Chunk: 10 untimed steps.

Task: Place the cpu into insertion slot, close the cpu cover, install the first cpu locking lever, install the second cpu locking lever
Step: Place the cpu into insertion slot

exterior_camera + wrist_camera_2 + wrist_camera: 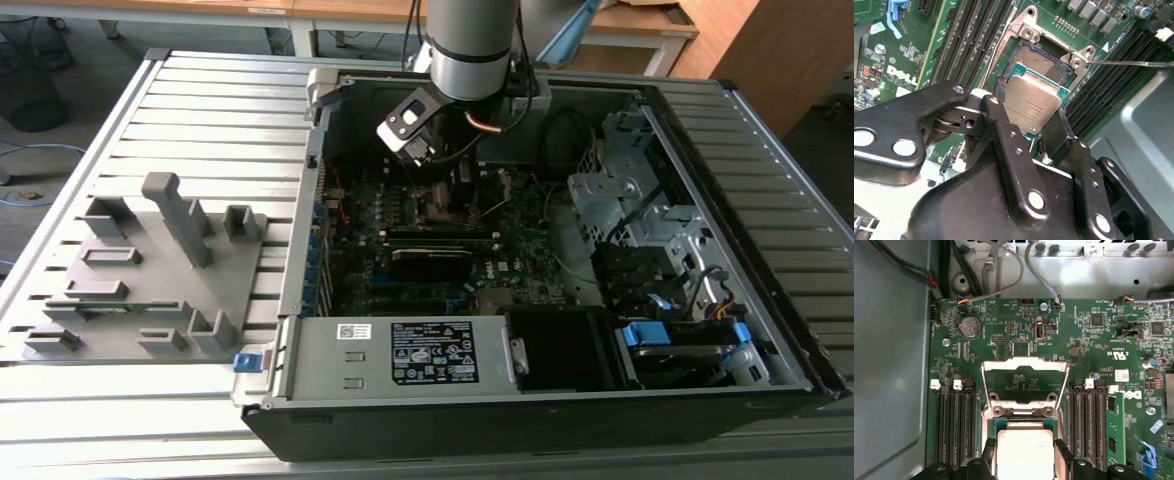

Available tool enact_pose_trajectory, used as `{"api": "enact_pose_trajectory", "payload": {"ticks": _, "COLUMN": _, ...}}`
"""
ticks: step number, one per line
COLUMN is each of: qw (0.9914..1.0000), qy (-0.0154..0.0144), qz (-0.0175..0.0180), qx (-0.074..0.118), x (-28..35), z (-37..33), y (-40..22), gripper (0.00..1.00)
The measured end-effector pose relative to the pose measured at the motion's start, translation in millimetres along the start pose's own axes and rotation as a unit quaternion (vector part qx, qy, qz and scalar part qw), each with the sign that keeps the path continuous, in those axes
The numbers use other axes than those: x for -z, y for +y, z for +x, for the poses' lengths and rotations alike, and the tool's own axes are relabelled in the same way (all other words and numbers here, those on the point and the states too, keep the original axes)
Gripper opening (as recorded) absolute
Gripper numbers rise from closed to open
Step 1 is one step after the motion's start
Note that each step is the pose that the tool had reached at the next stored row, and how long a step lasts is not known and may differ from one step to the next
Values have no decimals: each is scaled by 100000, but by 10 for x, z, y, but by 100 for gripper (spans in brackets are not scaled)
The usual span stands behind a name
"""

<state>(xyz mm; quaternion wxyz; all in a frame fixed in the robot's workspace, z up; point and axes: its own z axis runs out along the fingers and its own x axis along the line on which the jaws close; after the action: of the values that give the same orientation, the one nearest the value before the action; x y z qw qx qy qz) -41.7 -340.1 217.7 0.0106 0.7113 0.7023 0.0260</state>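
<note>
Jaws clamp cpu [1034, 102] by opposite edges, over socket [1046, 57]; cover [1026, 397] stands open. Hold cpu level, square its corners to socket, don't slide it.

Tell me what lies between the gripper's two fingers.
The cpu, flanked by the gripper, above the open socket, in both wrist views.

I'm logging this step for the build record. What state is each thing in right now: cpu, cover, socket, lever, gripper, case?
cpu: held between the fingers, over the socket.
cpu cover: raised, open.
socket: uncovered, with part of its contact field showing beyond the cpu.
locking lever: unlatched, swung clear.
gripper: shut on the cpu.
computer case: side open, with the board exposed.
</note>
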Motion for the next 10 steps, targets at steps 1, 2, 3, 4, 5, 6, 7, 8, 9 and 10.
{"api": "enact_pose_trajectory", "payload": {"ticks": 1, "qw": 100000, "qy": -3, "qz": 3, "qx": 0, "x": -4, "z": -1, "y": -1, "gripper": 54}}
{"api": "enact_pose_trajectory", "payload": {"ticks": 2, "qw": 100000, "qy": -7, "qz": 5, "qx": -6, "x": -6, "z": -1, "y": -2, "gripper": 54}}
{"api": "enact_pose_trajectory", "payload": {"ticks": 3, "qw": 100000, "qy": -8, "qz": 6, "qx": -15, "x": -9, "z": -1, "y": -9, "gripper": 54}}
{"api": "enact_pose_trajectory", "payload": {"ticks": 4, "qw": 100000, "qy": -6, "qz": -2, "qx": -20, "x": -12, "z": -1, "y": -17, "gripper": 54}}
{"api": "enact_pose_trajectory", "payload": {"ticks": 5, "qw": 100000, "qy": 5, "qz": -2, "qx": -17, "x": -18, "z": -1, "y": -26, "gripper": 54}}
{"api": "enact_pose_trajectory", "payload": {"ticks": 6, "qw": 100000, "qy": 6, "qz": -5, "qx": -17, "x": -26, "z": -1, "y": -32, "gripper": 54}}
{"api": "enact_pose_trajectory", "payload": {"ticks": 7, "qw": 100000, "qy": 3, "qz": -3, "qx": -18, "x": -39, "z": -1, "y": -33, "gripper": 54}}
{"api": "enact_pose_trajectory", "payload": {"ticks": 8, "qw": 100000, "qy": 1, "qz": -1, "qx": -17, "x": -52, "z": -2, "y": -33, "gripper": 54}}
{"api": "enact_pose_trajectory", "payload": {"ticks": 9, "qw": 100000, "qy": 5, "qz": -2, "qx": -14, "x": -66, "z": -2, "y": -34, "gripper": 54}}
{"api": "enact_pose_trajectory", "payload": {"ticks": 10, "qw": 100000, "qy": 1, "qz": -1, "qx": -17, "x": -76, "z": -2, "y": -35, "gripper": 54}}
